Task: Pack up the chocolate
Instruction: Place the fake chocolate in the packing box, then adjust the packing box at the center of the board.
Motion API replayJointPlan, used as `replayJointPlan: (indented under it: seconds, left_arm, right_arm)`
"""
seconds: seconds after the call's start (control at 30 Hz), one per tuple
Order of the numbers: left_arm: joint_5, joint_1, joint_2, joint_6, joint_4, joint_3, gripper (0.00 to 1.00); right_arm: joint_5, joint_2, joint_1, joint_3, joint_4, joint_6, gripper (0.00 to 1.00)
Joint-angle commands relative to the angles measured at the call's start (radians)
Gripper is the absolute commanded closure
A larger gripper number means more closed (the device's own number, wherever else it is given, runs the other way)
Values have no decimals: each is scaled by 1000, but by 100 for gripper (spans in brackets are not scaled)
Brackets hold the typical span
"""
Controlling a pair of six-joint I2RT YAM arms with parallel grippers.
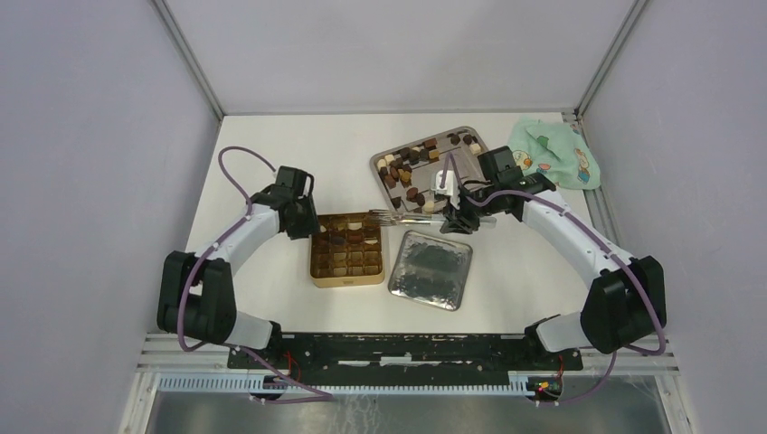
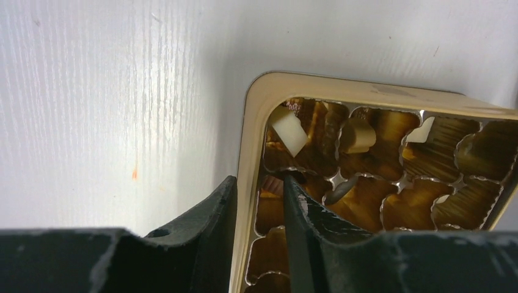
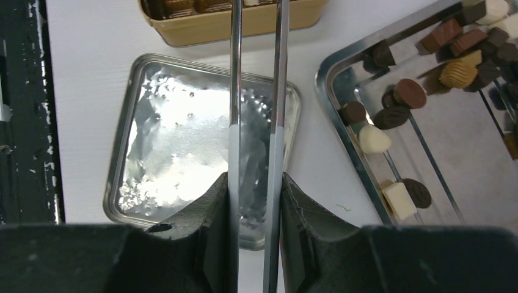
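The left gripper (image 2: 256, 183) stands astride the 9 o'clock wall of the gold gridded tin (image 1: 346, 276), one finger outside and one inside. Its jaws are narrow, but I cannot tell if they really pinch the wall. Some cells of the tin hold chocolate, for example a cream-white cube (image 2: 289, 129) in the corner cell; many cells look empty.

At 3 o'clock of the tin lies its silver lid (image 3: 177, 140). Above the lid the right gripper (image 3: 253, 183) is closed on the two arms of the long silver tongs (image 3: 235, 91), whose tips reach toward the tin's 1 o'clock corner.

Most of the chocolate pieces (image 1: 411, 158) lie loose on the steel tray (image 3: 464, 140) at 1 o'clock of the table. A patterned cloth (image 1: 553, 154) lies at 3 o'clock of the tray.

I judge that each piece is light, hard and smooth, so it may slip from metal tips, and a strong squeeze may chip or mark it. The tongs should take one piece across its flat sides, low and gently.
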Motion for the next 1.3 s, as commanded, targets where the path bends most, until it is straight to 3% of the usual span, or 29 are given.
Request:
replayJointPlan:
  seconds: [0.0,0.43,0.77,0.93,1.27]
  left_arm:
    - [-24,-2,36,62,61,61,61]
    - [-22,-3,115,75,87,114,65]
    - [-33,-2,126,82,97,104,97]
    - [-37,-3,50,88,140,74,98]
    - [-112,-37,-279,135,365,-110,98]
  right_arm:
    - [-53,-51,43,-17,24,-13,100]
    - [-45,-67,91,-39,1,-37,100]
    - [-26,-71,105,-21,-61,-103,100]
    - [-15,-70,104,2,-95,-123,100]
    - [-10,-69,105,128,-198,-172,100]
